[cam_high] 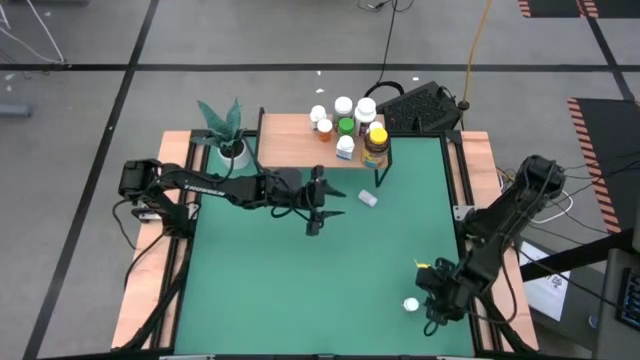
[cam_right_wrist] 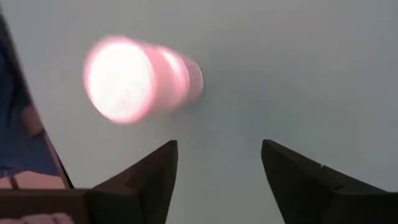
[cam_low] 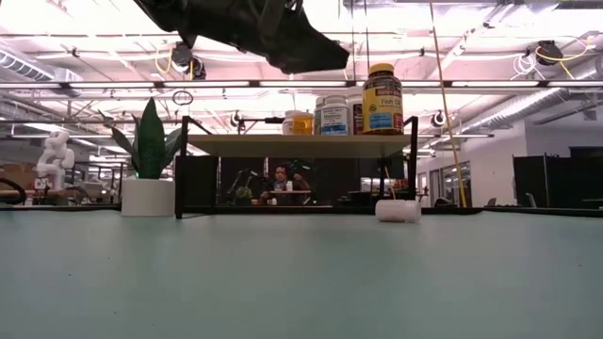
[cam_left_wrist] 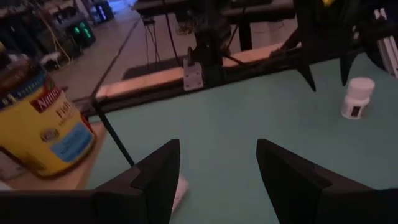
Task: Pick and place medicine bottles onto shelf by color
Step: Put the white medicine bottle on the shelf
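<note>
Seen from above, the left gripper hangs over the green table just in front of the shelf, its dark fingers spread wide with nothing between them. The light-wood shelf stands at twelve o'clock on the mat, and its right half carries a tight cluster of medicine bottles: several white ones, a green-capped one, an orange one with a white cap, and at the cluster's four o'clock corner the amber bottle with a yellow cap, which the left wrist camera catches close by. From table height the amber bottle stands tallest on the board.

A small white bottle lies on its side on the mat, just beside the shelf's front right leg and at about three o'clock from the left gripper, apart from it.

At roughly five o'clock on the table, the right gripper is low near the front right corner, fingers also parted and empty. A white-looking bottle sits on the mat just beside it at its eight o'clock, not touching; the right wrist camera shows it glowing pale pink ahead of the open fingers.

A potted plant stands at the shelf's left end. In the low view a person is visible in the room beyond, under the shelf board.
</note>
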{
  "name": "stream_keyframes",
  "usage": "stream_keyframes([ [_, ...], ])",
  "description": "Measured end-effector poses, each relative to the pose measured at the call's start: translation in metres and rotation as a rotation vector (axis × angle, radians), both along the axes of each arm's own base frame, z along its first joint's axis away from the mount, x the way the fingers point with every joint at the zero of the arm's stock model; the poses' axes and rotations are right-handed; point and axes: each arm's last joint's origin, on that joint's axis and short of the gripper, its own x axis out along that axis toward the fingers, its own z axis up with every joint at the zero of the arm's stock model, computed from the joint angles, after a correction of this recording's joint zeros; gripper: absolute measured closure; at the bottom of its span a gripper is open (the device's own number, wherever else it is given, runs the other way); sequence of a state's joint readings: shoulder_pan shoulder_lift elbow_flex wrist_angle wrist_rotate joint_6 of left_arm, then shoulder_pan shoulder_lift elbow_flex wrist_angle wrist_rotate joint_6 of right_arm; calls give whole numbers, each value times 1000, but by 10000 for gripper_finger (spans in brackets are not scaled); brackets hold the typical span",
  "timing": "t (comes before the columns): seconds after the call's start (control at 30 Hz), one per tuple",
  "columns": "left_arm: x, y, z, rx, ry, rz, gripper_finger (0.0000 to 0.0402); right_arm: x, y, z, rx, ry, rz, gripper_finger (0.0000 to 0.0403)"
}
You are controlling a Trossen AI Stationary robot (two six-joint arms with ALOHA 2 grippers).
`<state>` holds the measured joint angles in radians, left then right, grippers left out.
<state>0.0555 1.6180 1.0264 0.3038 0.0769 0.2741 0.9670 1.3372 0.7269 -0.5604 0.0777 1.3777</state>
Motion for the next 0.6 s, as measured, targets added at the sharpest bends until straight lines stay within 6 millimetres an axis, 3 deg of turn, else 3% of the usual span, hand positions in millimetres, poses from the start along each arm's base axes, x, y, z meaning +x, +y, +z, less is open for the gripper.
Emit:
stream_keyframes([
  [0.13,1,0,4,-7,-43,3,188,-7,3,-3,20,77,-40,213],
  [0.27,1,-3,5,-78,-55,14,188,-7,4,-4,-37,-61,-39,235],
  [0.4,2,-15,5,-140,-42,-5,188,-8,5,-15,-10,-162,4,243],
  [0.6,0,-40,1,-113,0,-78,188,-17,-3,-36,125,-50,-100,244],
])
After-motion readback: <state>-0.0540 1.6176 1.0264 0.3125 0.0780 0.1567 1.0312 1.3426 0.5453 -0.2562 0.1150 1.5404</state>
